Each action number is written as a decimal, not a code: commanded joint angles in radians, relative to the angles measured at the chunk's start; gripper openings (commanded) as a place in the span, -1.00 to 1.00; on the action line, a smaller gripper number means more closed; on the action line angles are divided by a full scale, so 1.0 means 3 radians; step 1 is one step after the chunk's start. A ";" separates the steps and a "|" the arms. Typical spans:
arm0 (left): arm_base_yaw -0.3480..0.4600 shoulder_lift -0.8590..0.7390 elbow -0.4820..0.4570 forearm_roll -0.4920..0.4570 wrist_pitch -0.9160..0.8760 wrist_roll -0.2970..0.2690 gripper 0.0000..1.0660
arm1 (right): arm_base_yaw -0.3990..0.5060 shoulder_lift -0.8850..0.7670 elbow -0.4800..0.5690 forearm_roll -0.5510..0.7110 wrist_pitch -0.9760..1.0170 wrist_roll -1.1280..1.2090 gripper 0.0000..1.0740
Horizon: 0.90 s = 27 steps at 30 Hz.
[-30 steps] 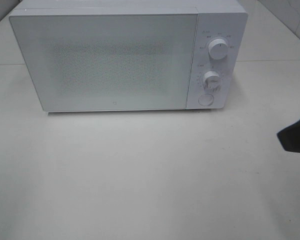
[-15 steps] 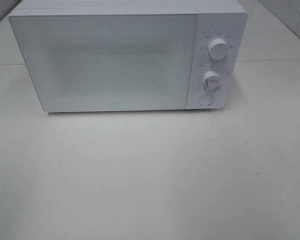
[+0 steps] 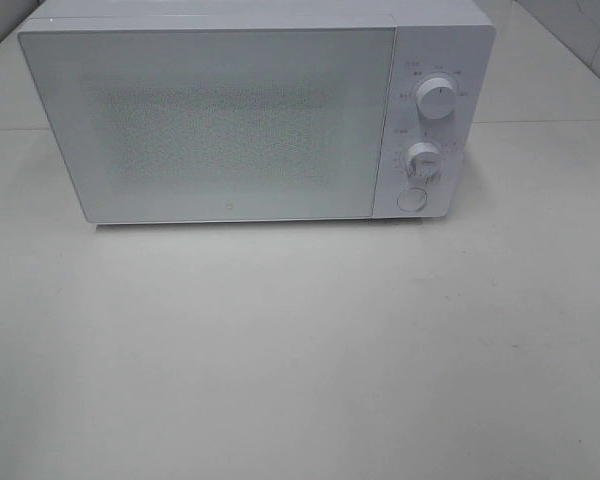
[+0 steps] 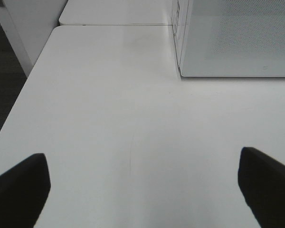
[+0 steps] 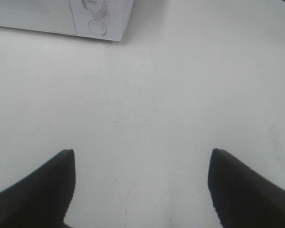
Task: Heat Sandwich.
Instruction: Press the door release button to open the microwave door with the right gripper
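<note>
The sandwich is hidden or out of view in every view. A white microwave (image 3: 250, 115) stands at the back of the white table (image 3: 300, 350) with its door shut; its corner also shows in the left wrist view (image 4: 232, 38) and the right wrist view (image 5: 61, 16). My left gripper (image 4: 142, 190) hangs open over bare table, off the microwave's left front corner. My right gripper (image 5: 140, 187) is open over bare table, in front of the control panel side. Nothing sits between either pair of fingers. Neither arm appears in the exterior high view.
Two round knobs (image 3: 436, 100) and a round button (image 3: 411, 199) sit on the microwave's right panel. The table's left edge (image 4: 19, 95) drops to a dark floor. A seam (image 4: 114, 24) joins a second table behind.
A dark part of the right arm, seen at the right edge a second ago, has withdrawn out of the exterior high view. The microwave has not moved.
</note>
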 commanded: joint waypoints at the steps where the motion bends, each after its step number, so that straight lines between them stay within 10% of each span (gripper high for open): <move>1: 0.0003 -0.0093 0.0007 -0.0017 -0.0030 -0.0003 0.90 | -0.0133 -0.0163 0.0017 -0.0007 -0.0087 -0.0043 0.40; 27: 0.0003 -0.0083 0.0007 -0.0017 -0.0030 -0.0003 0.90 | -0.0307 -0.0683 0.0103 -0.0007 0.0097 -0.0073 0.40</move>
